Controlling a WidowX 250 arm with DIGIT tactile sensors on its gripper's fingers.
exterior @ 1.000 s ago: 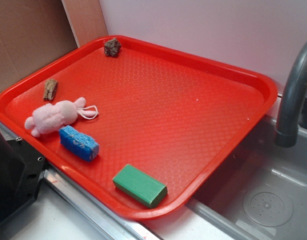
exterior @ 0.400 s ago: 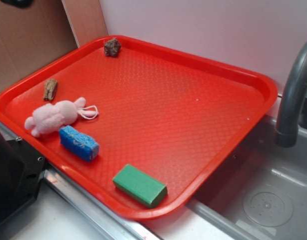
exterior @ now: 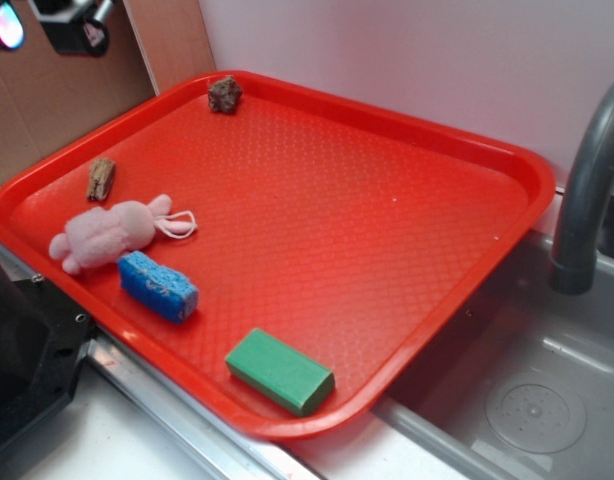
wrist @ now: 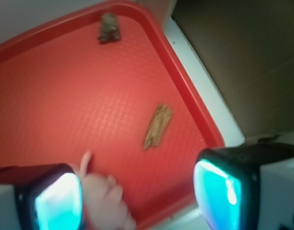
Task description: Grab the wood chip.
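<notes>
The wood chip (exterior: 100, 179) (wrist: 158, 126) is a small tan-brown splintery piece lying flat near the left rim of the red tray (exterior: 437, 140). My gripper (exterior: 42, 25) (wrist: 137, 196) hangs high in the top left corner of the exterior view, above and left of the chip, only partly in frame. Seen from the wrist, its two fingers stand wide apart with cyan pads (wrist: 216, 194), open and holding nothing. The chip lies ahead of the fingers, a little right of centre.
A pink plush toy (exterior: 112, 232) (wrist: 106, 199) lies just below the chip. On the tray also sit a blue sponge (exterior: 158, 286), a green block (exterior: 280, 371) and a dark rock-like lump (exterior: 225, 94) (wrist: 109, 28) at the far rim. A sink and grey faucet (exterior: 587, 190) are at right.
My gripper has come into the exterior view at the top left corner, moving down into frame. Nothing on the tray has moved.
</notes>
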